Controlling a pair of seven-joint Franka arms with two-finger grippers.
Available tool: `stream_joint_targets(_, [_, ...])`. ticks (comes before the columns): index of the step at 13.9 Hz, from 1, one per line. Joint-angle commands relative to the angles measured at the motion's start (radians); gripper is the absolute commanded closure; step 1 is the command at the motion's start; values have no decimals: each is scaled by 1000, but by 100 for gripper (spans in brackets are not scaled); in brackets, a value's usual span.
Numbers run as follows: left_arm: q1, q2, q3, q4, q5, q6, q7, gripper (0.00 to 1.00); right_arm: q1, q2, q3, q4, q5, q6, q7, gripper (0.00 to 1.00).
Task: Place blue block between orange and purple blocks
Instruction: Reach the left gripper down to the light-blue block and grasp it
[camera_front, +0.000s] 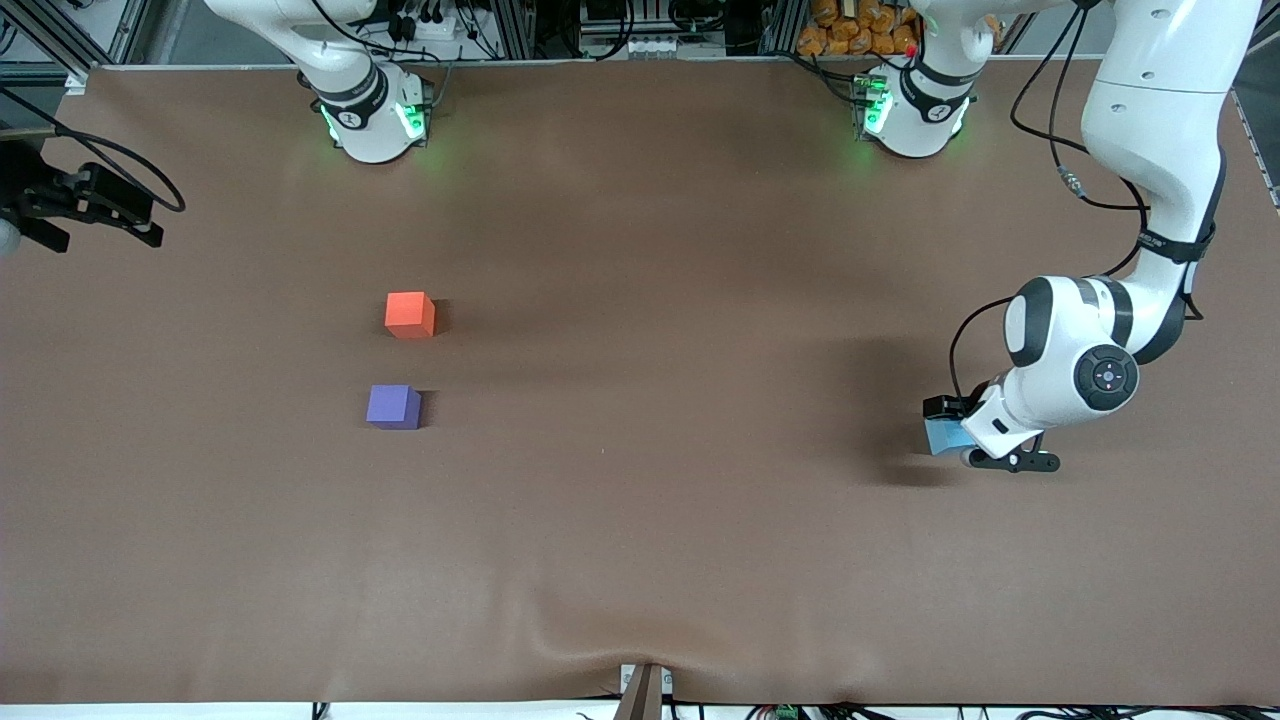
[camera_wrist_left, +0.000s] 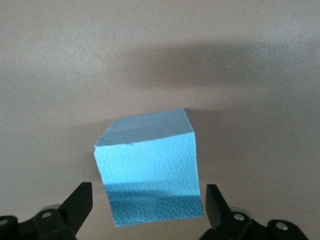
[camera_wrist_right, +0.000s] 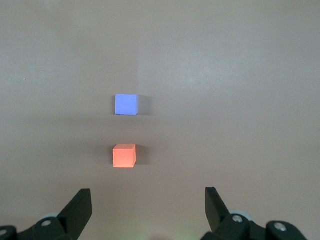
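The blue block (camera_front: 941, 438) lies on the brown table near the left arm's end. My left gripper (camera_front: 958, 433) is low over it and open. In the left wrist view the blue block (camera_wrist_left: 150, 170) sits between the fingers of the left gripper (camera_wrist_left: 149, 205) with a gap on each side. The orange block (camera_front: 410, 314) and the purple block (camera_front: 393, 407) lie apart toward the right arm's end, the purple one nearer the front camera. My right gripper (camera_wrist_right: 147, 210) is open and empty, high over the table, looking down on the orange block (camera_wrist_right: 124, 155) and purple block (camera_wrist_right: 126, 104).
The black thing with cables (camera_front: 85, 205) at the left edge of the front view is my right gripper. The brown cloth (camera_front: 640, 520) has a fold at its front edge. A narrow gap separates the orange and purple blocks.
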Motion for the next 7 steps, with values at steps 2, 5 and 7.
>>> stream_joint_targets(2, [-6,2,-4,38,13,16,-3,54,1,5,4,6,10,3,-8,0])
stream_joint_targets(5, [-32,-4,-7,65,17,17,5,68,-4,5,4,6,26,3,-8,0])
stream_joint_targets(7, [-87,-36,-50,77,10,17,-23,68,-6,5,4,6,26,1,-8,0])
